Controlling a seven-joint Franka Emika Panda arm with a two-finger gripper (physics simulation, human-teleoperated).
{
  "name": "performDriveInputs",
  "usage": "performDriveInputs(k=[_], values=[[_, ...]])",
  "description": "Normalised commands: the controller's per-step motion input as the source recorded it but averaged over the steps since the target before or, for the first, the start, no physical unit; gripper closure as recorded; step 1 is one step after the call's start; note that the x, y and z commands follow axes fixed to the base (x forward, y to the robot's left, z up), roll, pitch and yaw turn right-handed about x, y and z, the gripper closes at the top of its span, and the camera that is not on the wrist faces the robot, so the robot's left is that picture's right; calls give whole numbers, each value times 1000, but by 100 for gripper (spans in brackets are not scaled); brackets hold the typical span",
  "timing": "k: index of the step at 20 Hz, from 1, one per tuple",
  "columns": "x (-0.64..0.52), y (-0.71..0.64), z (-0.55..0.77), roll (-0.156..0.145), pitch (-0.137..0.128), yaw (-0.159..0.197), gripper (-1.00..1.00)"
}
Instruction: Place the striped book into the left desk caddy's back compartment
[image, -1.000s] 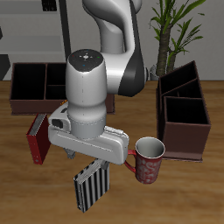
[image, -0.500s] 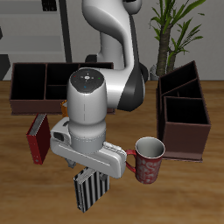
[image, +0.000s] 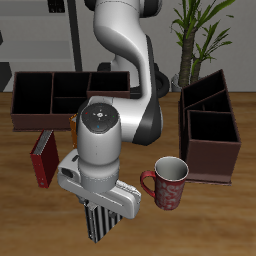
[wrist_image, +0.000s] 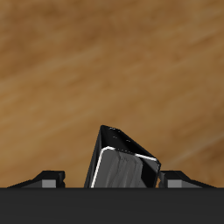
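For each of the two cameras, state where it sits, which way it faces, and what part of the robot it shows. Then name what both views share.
Exterior view: high in front of the table, facing down at the arm, the striped book, the mug and the left desk caddy; the arm's body shows.
Wrist view: on the gripper, facing the wooden tabletop; finger bases show.
Shared: the striped book and tabletop.

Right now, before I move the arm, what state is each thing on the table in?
Black-and-white striped book: standing near the table's front edge, between the pincer's fingers.
Pincer: down over the book; closure unclear.
Dark maroon desk caddies: visible cells empty.
Red patterned mug: upright, free.
Red book: standing, untouched.
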Motion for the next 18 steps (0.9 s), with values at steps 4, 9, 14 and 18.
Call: performDriveInputs(k=[4, 9, 14, 18], values=[[-38, -119, -31, -7, 9, 4, 100], [-123, -178, 219, -40, -8, -10, 100], [-254, -188, 561, -81, -21, 34, 100], [-349, -103, 672, -69, -43, 81, 100]])
